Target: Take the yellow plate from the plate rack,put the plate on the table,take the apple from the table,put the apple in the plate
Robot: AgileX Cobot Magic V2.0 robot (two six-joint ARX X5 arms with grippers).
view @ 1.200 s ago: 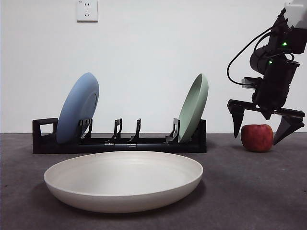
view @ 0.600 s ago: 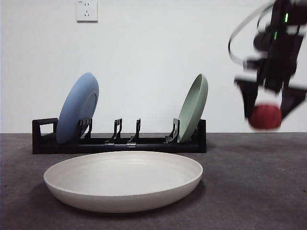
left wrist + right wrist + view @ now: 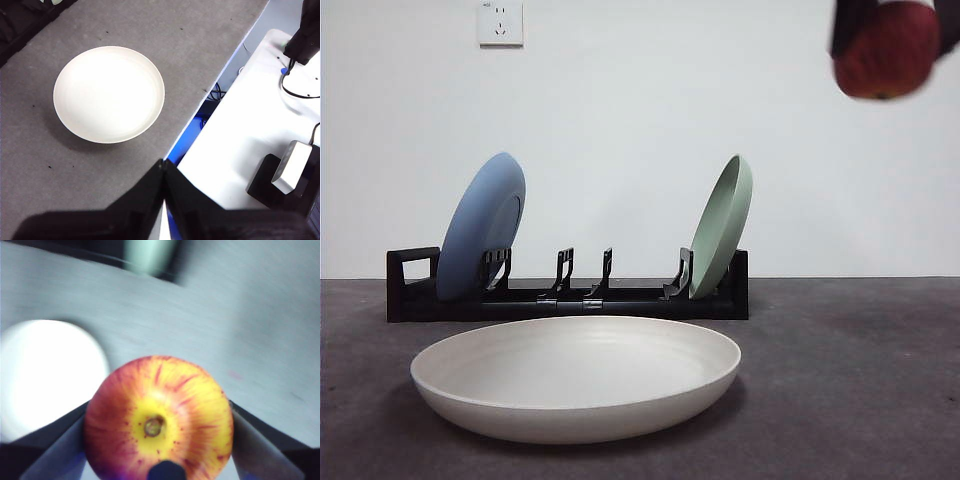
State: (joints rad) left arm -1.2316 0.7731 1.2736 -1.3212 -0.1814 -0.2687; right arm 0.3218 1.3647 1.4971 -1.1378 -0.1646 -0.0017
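Note:
The yellow plate (image 3: pixel 577 376) lies flat and empty on the table (image 3: pixel 850 380) in front of the plate rack (image 3: pixel 570 293); it also shows in the left wrist view (image 3: pixel 109 93) and blurred in the right wrist view (image 3: pixel 45 372). High at the front view's top right hangs the red apple (image 3: pixel 886 48), with my right gripper (image 3: pixel 892 30) shut on it; its jaws press both sides of the apple (image 3: pixel 158 421). My left gripper (image 3: pixel 164 172) is shut, empty, high above the table's edge near the plate.
A blue plate (image 3: pixel 481 226) and a pale green plate (image 3: pixel 722 227) stand upright in the rack's slots. A wall socket (image 3: pixel 500 22) is on the white wall. Beside the table's edge lies a white surface (image 3: pixel 250 140) with cables and a black box.
My right gripper closed on the apple and lifted it from the table at the right to the top right corner, drawing nearer. Plate and rack stayed put.

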